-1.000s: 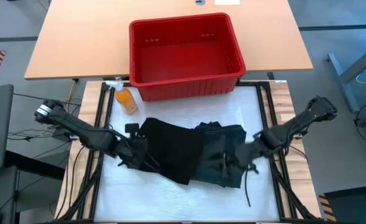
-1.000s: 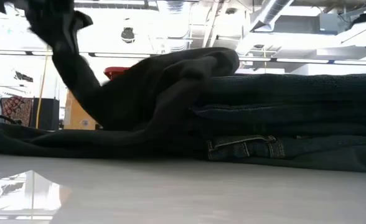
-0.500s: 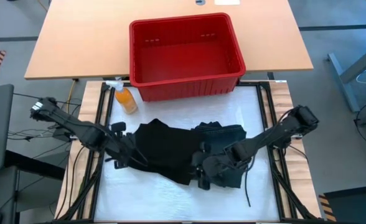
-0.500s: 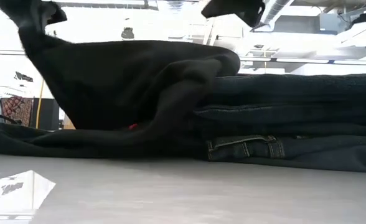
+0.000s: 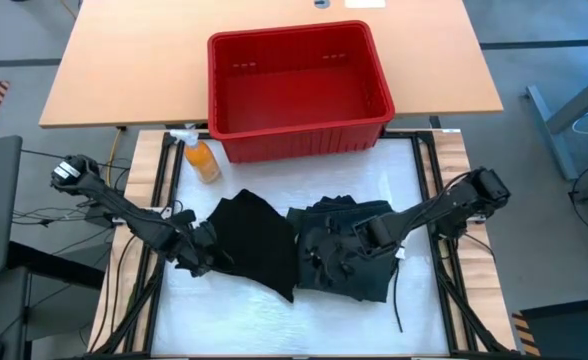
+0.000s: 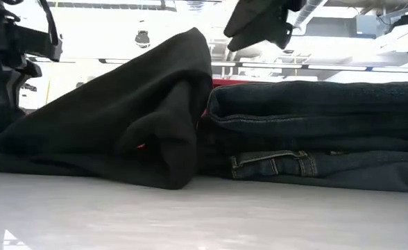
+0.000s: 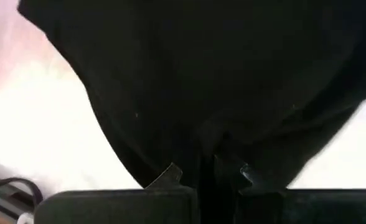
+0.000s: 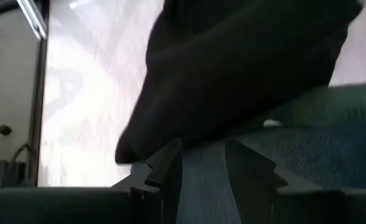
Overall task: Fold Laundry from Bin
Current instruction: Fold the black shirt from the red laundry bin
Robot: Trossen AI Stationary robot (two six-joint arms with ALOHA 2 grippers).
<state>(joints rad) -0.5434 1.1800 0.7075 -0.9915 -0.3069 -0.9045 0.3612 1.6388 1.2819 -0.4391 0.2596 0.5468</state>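
While the red bin (image 5: 299, 90) stands empty at the far side of the surface (image 5: 274, 310), the laundry lies in front of it: a black garment (image 5: 254, 245) leaning against folded dark jeans (image 5: 359, 255). The left tool (image 5: 196, 250) is clenched on the black garment's edge; the right tool (image 5: 334, 250) hovers part-open above the jeans, grasping nothing.
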